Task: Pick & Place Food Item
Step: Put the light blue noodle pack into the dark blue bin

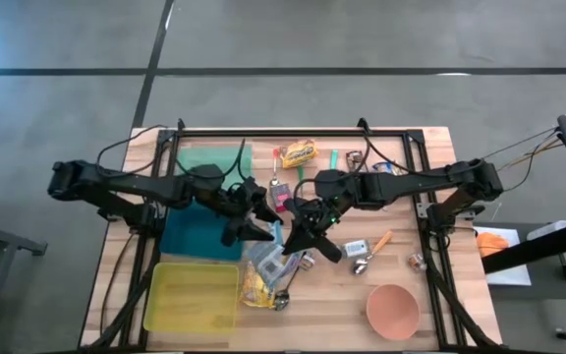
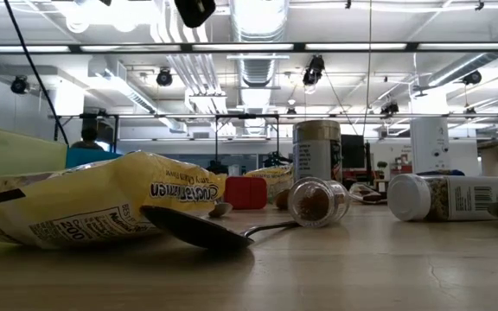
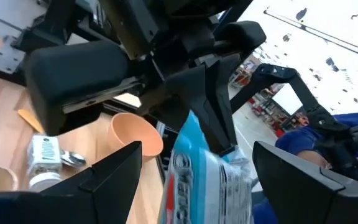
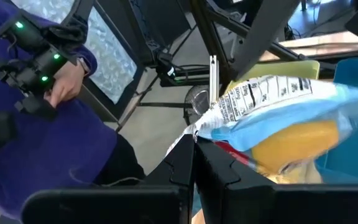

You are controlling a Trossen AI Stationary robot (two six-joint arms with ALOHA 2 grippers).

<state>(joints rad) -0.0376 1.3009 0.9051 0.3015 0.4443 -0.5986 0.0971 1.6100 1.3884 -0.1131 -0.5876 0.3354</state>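
Observation:
A blue and clear snack bag (image 3: 205, 177) with something yellow inside (image 4: 297, 140) hangs above the middle of the table. My right gripper (image 4: 192, 157), coming in from the table's right side (image 1: 303, 234), is shut on it. My left gripper (image 3: 197, 152) reaches in from the left (image 1: 256, 224) and is open. Its two fingers stand on either side of the bag's upper part, with a gap on each side. Neither gripper shows in the low view. My right gripper pinches the bag's white printed sealed edge (image 4: 224, 115) between its two shut fingers (image 3: 219, 118). In the left wrist view the fingers come at the bag's upper end nearly level. The bag hangs below and ahead of them, somewhat crumpled.
A yellow ramen packet (image 2: 85, 203) and a spoon (image 2: 199, 229) lie near the front. Spice jars (image 2: 318, 200), (image 2: 443, 197) lie on their sides. A yellow bin (image 1: 193, 295), a blue bin (image 1: 200, 236), a green bin (image 1: 214, 160) and a pink bowl (image 1: 393, 310) stand around. A person (image 4: 48, 118) stands beyond the table.

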